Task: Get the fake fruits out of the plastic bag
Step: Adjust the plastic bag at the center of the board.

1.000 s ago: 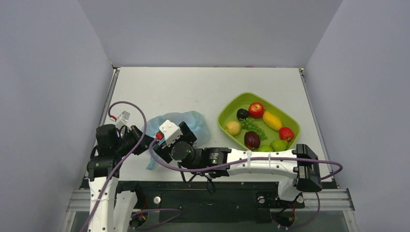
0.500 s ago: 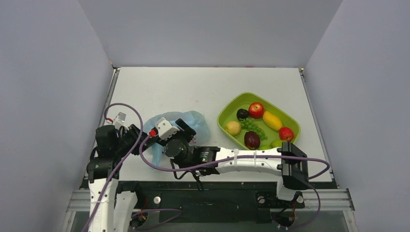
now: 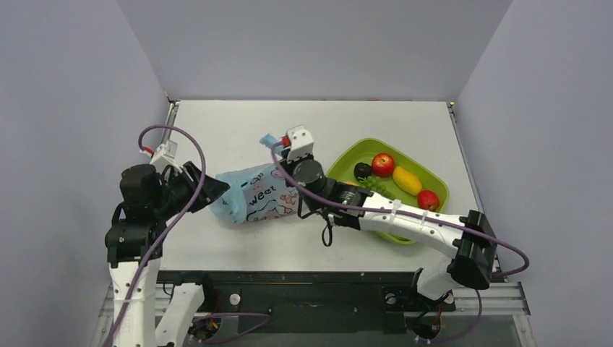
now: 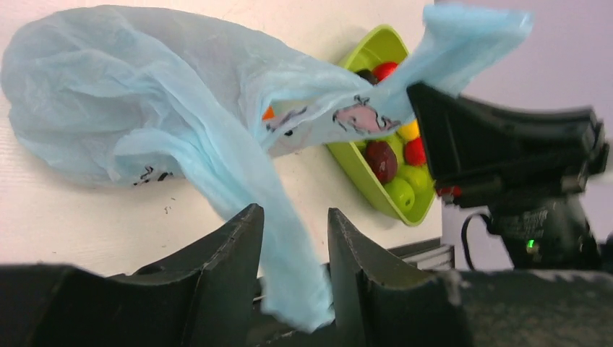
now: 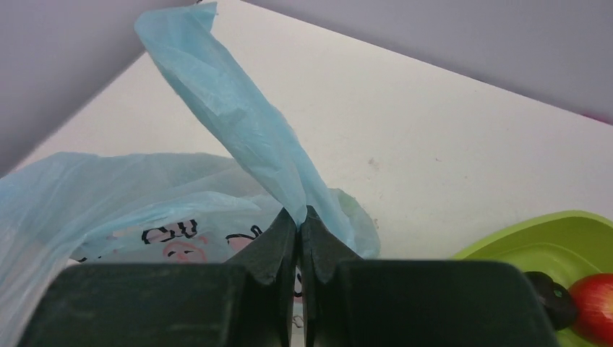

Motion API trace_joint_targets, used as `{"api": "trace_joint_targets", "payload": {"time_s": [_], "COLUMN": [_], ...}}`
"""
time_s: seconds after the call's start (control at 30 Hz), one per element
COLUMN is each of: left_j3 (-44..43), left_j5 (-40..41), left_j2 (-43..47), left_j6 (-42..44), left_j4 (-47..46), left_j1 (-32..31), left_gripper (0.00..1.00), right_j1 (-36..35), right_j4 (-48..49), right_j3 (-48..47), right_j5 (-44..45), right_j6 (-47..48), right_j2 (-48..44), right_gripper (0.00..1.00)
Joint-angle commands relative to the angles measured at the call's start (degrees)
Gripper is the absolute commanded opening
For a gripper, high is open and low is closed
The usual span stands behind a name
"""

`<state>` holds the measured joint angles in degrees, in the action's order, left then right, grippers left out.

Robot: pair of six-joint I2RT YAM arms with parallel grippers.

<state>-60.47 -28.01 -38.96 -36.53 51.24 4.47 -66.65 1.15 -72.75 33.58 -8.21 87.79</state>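
Now my right gripper (image 5: 299,217) pinches the bag (image 3: 253,196) beside the tray (image 3: 334,172); my left gripper (image 4: 293,213) stands part-open around a fold.

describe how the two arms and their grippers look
Left arm and right arm match: white tubular links, chunky black joint housings, a purple cable looping along each. A small white camera block with a red part sits at each wrist. The left gripper and right gripper have matte black, wedge-shaped fingers.
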Motion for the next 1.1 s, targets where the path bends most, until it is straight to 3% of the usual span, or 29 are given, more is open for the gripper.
{"api": "trace_joint_targets", "payload": {"time_s": [0.0, 0.1, 0.33, 0.4, 0.57, 0.67, 0.8, 1.07], "left_j3": [-8.7, -11.4, -20.0, -24.6, -32.1, -32.3, -29.6, -25.3], "left_j5": [9.0, 33.7, 66.6, 76.8, 82.4, 84.5, 84.5, 85.7], "left_j2": [-7.4, -10.9, -20.5, -25.5, -38.3, -40.7, -38.9, -33.2], "left_j6": [6.3, 0.0, -12.4, -13.9, -9.0, -9.1, -8.3, -2.2], "left_j4": [6.0, 9.2, 16.6, 21.7, 32.2, 35.2, 32.8, 22.8], "left_j1": [-9.7, -28.6, -58.7, -63.8, -71.5, -73.9, -73.8, -70.4], "left_gripper": [0.35, 0.37, 0.44, 0.46, 0.54, 0.6, 0.67, 0.65], "right_j1": [6.6, 8.1, 9.3, 9.4, 10.3, 11.3, 11.7, 11.7], "right_j4": [-0.6, 0.2, -0.7, -0.5, 0.1, 0.4, 1.3, 1.4], "right_j3": [1.6, 2.2, 1.5, 2.3, 4.1, 5.0, 6.1, 6.3], "right_j5": [-11.9, -13.2, -14.9, -14.8, -15.0, -15.2, -16.7, -18.3], "right_j6": [-11.4, -12.7, -12.5, -12.6, -12.9, -13.5, -14.5, -15.4], "right_j2": [-3.8, -4.2, -4.5, -5.0, -6.2, -6.5, -6.8, -7.0], "right_gripper": [0.0, 0.0, 0.0, 0.0, 0.0, 0.0, 0.0, 0.0]}}
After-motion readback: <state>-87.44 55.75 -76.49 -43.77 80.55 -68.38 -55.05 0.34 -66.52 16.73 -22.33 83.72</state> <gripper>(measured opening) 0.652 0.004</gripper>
